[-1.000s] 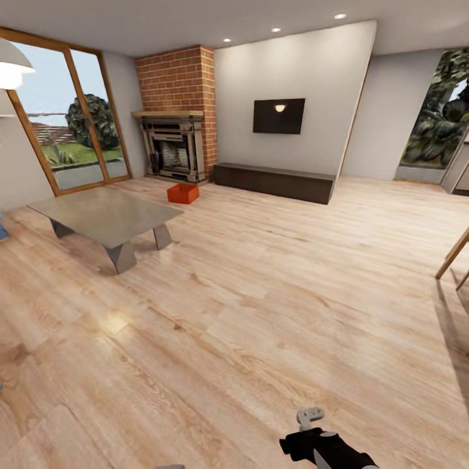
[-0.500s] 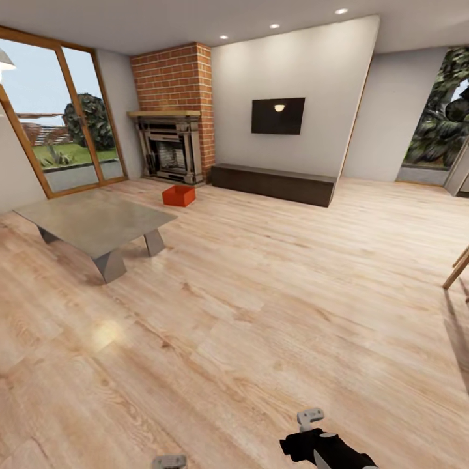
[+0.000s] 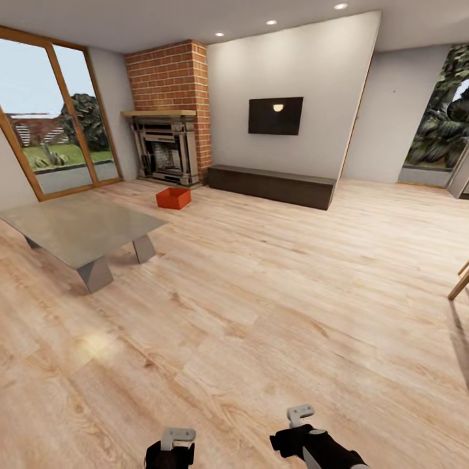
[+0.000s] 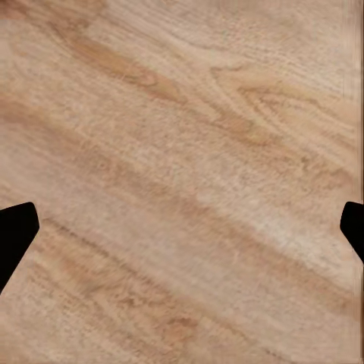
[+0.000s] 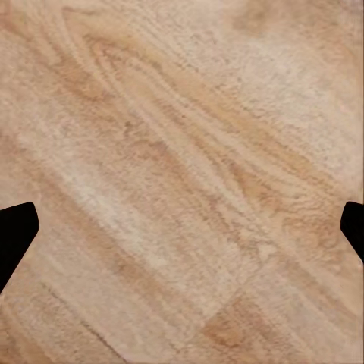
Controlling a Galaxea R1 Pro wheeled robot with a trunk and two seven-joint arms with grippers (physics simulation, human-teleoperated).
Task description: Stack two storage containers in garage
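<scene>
At the far left of the head view a tall window point(image 3: 49, 124) with a wood frame looks onto grass and a bush. In front of it stands a low grey table point(image 3: 78, 228) on angled legs, set on the light wood plank flooring point(image 3: 273, 293). Beyond the table's far corner, one red-orange bin point(image 3: 173, 198) sits on the planks, open side up, near the hearth of a brick fireplace point(image 3: 168, 130) and well apart from both arms; the pictures show one bin, and I cannot tell where the second is. Right of the fireplace a dark TV point(image 3: 275, 116) hangs on a white wall, with a long dark bench point(image 3: 272, 184) along the wall's foot beneath it. Further right an opening shows green foliage point(image 3: 446, 111), and a slanted wooden leg point(image 3: 459, 285) enters at the right edge. At the bottom edge the left gripper point(image 3: 170, 449) appears as a black wrist with a grey bracket; the left wrist view shows its dark fingertips point(image 4: 15, 235) at opposite edges, spread wide over bare planks with nothing between them. To its right the right gripper point(image 3: 306, 440) is also low in the head view, and the right wrist view shows its fingertips point(image 5: 15, 231) likewise wide apart above the planks, holding nothing.
</scene>
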